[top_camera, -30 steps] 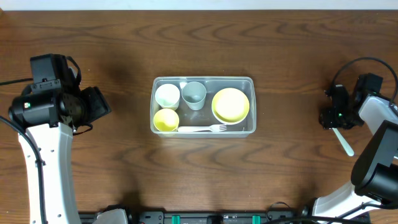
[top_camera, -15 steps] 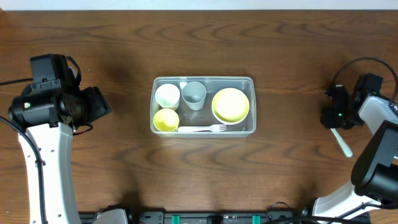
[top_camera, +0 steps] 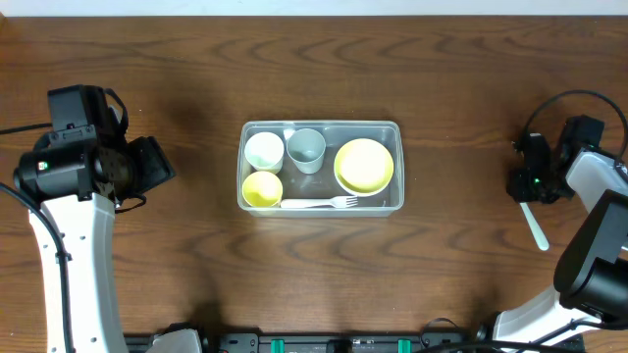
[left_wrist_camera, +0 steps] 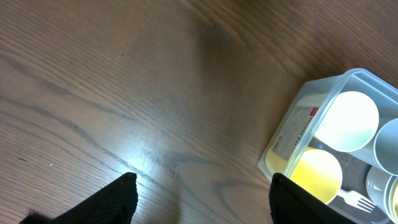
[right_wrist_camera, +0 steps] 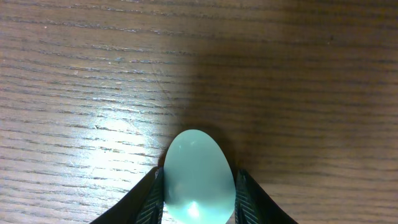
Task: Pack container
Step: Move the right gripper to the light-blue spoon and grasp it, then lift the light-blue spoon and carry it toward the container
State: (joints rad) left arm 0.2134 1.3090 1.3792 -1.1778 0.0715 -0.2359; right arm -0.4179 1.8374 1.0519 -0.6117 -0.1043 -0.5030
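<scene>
left gripper (left_wrist_camera: 203,190): fingers spread wide with nothing between them, hovering over the bare table (top_camera: 196,59) to the left of the container.
container (top_camera: 397,186): clear tub in the middle of the table, well apart from both arms. it holds a white cup (top_camera: 263,150), a grey cup (top_camera: 306,148), a small yellow bowl (top_camera: 262,188), a larger yellow dish (top_camera: 364,165) and a white fork (top_camera: 319,203).
right gripper (right_wrist_camera: 199,186): closed on the pale rounded end of a spoon (right_wrist_camera: 199,162) at the far right of the table. the handle points toward the near edge.
risk: the grip sits on a smooth curved surface, so the spoon could swivel or slip on the way over. the long handle could catch the tub's rim or knock the fork. little free room is left inside.
hard to see: whether the spoon touches the table. its handle is outside the right wrist view. the tub is cut off at the edge of the left wrist view.
</scene>
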